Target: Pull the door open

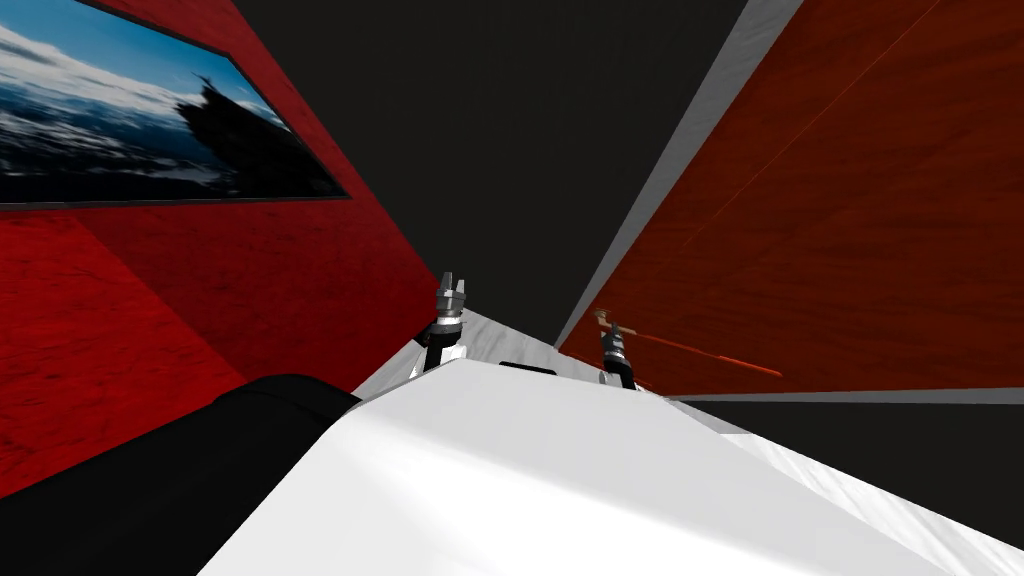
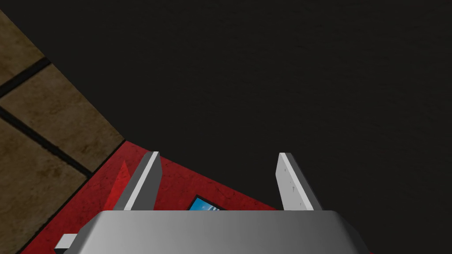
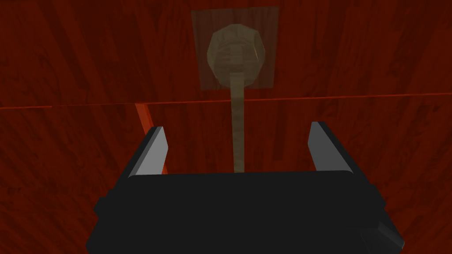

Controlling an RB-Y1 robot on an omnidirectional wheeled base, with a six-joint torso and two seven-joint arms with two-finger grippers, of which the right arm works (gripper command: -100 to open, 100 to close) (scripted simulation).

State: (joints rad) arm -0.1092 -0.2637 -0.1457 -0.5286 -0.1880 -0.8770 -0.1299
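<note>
The door (image 1: pixel 850 200) is a dark red wood-grain panel on my right. Its dull tan lever handle (image 3: pixel 238 132) hangs from a round rose on a square plate (image 3: pixel 236 48). My right gripper (image 3: pixel 237 128) is open, facing the door (image 3: pixel 79 66) close up. The lever runs between its two fingers toward the gripper body, and neither finger touches it. In the head view the right gripper (image 1: pixel 612 338) sits right at the handle (image 1: pixel 603 319). My left gripper (image 1: pixel 450 288) is held up in front of my chest, away from the door, with its fingers (image 2: pixel 148 176) standing open around nothing.
A red wall (image 1: pixel 150 320) with a large framed mountain picture (image 1: pixel 130 120) closes in on my left. A grey door frame (image 1: pixel 680 150) edges the door's near side. A thin orange-red strip (image 1: pixel 720 357) crosses the door by the handle.
</note>
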